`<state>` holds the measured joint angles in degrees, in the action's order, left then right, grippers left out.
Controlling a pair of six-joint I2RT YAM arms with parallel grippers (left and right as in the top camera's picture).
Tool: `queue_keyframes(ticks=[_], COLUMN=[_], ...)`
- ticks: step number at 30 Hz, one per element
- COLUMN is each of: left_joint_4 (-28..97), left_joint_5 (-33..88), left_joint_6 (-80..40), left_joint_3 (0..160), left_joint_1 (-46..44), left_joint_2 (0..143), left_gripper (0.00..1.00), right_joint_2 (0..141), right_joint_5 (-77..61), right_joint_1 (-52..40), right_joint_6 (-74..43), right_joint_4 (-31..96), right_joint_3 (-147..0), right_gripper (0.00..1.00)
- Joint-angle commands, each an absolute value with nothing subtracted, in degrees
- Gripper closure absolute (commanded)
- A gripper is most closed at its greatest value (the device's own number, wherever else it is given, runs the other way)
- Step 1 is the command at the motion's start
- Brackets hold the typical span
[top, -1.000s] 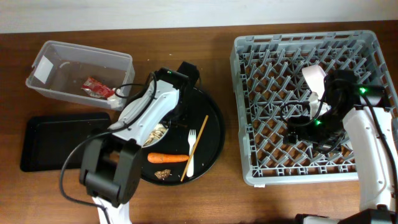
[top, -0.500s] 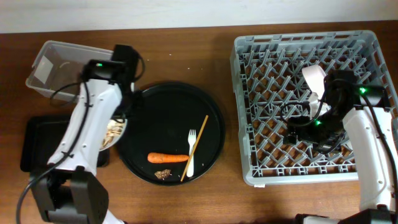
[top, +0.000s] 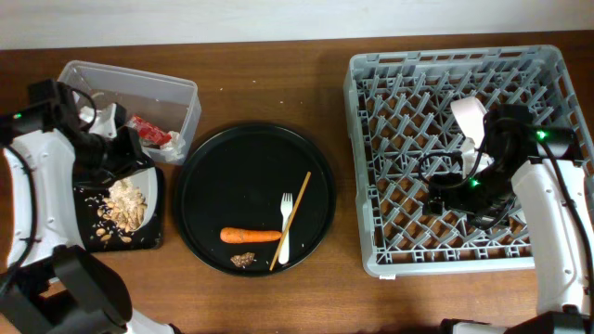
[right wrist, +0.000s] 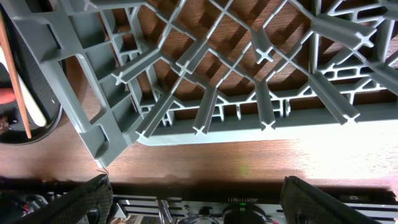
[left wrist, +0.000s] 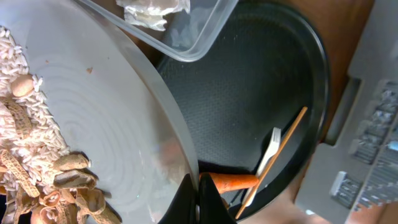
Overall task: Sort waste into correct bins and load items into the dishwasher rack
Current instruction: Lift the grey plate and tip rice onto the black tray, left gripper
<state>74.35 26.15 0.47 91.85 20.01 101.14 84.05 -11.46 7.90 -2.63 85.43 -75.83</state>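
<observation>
My left gripper [top: 125, 153] [left wrist: 200, 199] is shut on the rim of the white round plate [top: 139, 186] [left wrist: 99, 124]. It holds the plate tilted over the shallow black tray [top: 56, 190]. Pale rice-like scraps [top: 116, 204] [left wrist: 31, 162] lie on the plate and on the tray. The clear tub [top: 176, 88] holds the red sauce packet [top: 148, 133] and a white napkin [left wrist: 152, 7]. The carrot [top: 251, 236], brown crumb [top: 243, 261], fork [top: 285, 227] and chopstick [top: 295, 209] lie on the round black tray [top: 232, 176]. My right gripper [top: 455, 199] [right wrist: 211, 205] is open and empty above the grey rack [top: 399, 83].
A white cup [top: 469, 121] stands in the rack beside my right arm. The rack's near edge and bare wooden table [right wrist: 249, 162] show in the right wrist view. The tub, the shallow tray and the round tray sit close together.
My left arm swung the plate leftward off the round black tray to above the shallow black tray, and scraps now lie on that tray. The right arm has not moved.
</observation>
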Motion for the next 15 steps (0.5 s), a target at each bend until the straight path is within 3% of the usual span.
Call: queue_keyframes(ticks=[1,9,15], left_joint_4=[74.48,74.15,77.25], left_joint_5=[34.24,56.66,73.21], left_joint_6=[3.57,7.97,19.38], left_joint_3=[93.03,85.97,83.26], left_joint_1=[24.25,37.80,44.45], left_joint_2=[99.59,99.61,99.61], left_gripper=[1.00,1.00,1.00], right_joint_2=[83.29,83.29,83.29], right_joint_5=[-10.68,-10.66,-10.66], right_joint_1=[7.99,7.99,7.99], right_joint_6=[-2.59,-2.59,-2.59], right_joint_4=[85.43,85.43,85.45], right_joint_3=[-75.53,-75.53,-75.53], right_gripper=[0.10,0.10,0.10])
